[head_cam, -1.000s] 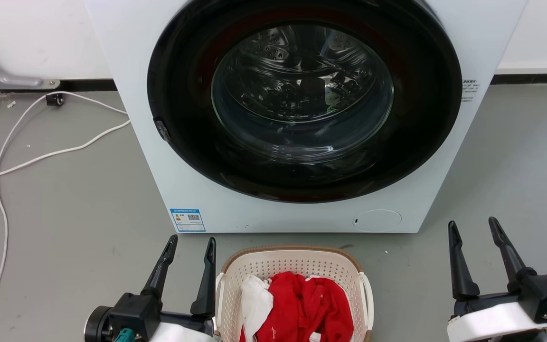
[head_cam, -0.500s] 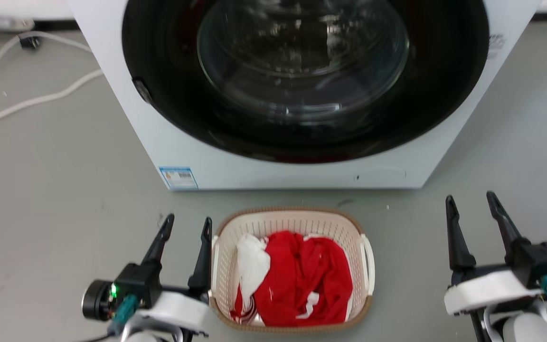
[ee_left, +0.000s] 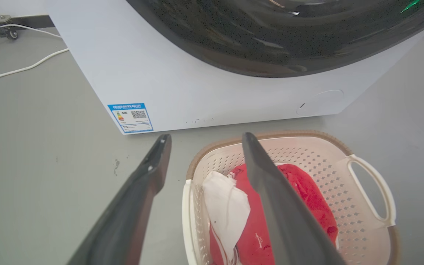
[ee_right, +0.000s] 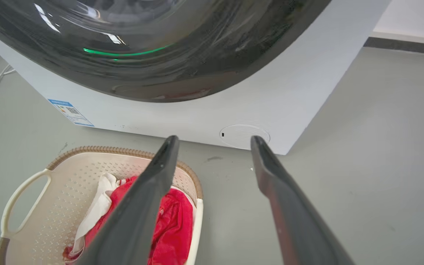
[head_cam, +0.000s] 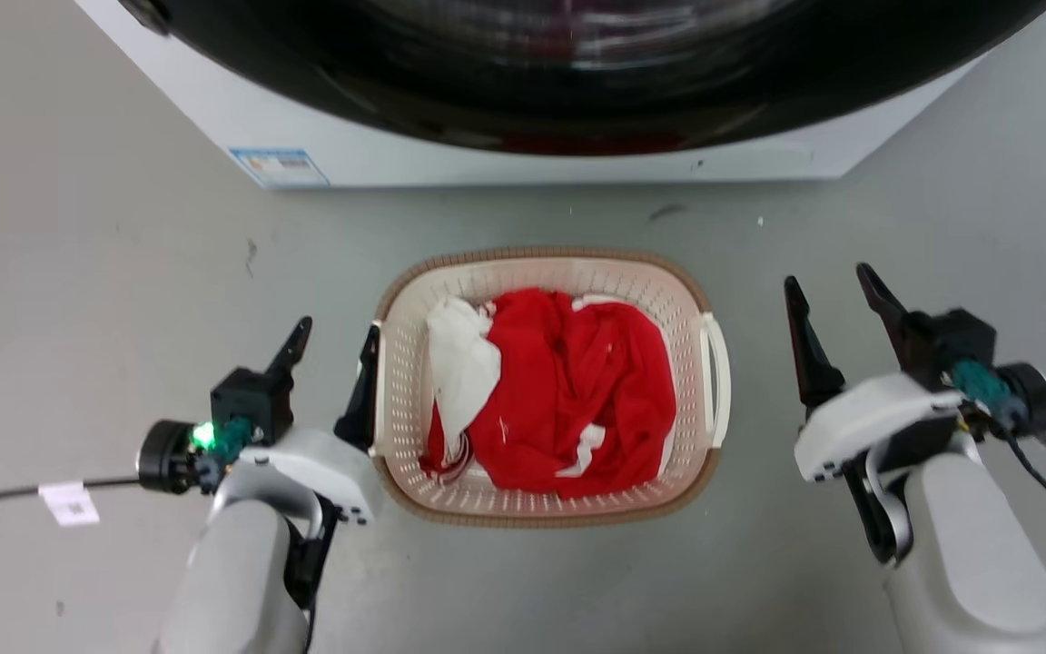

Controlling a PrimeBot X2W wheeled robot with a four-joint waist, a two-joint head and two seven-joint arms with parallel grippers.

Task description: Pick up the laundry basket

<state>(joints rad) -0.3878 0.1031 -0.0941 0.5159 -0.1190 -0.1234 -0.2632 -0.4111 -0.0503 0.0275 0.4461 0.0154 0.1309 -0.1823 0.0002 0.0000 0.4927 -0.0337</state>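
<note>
Cream-white perforated laundry basket (head_cam: 541, 260), brown-rimmed, seen on grey floor (head_cam: 105, 272) in front of white washing machine (head_cam: 487, 165); red garment (head_cam: 568, 391) and white garment (head_cam: 461, 363) heaped inside. Left gripper (head_cam: 338, 329) spread wide, nothing held, inner finger just beside left handle; contact not discernible. Right gripper (head_cam: 827, 277), 2 fingers parted, empty, apart from right handle.
</note>
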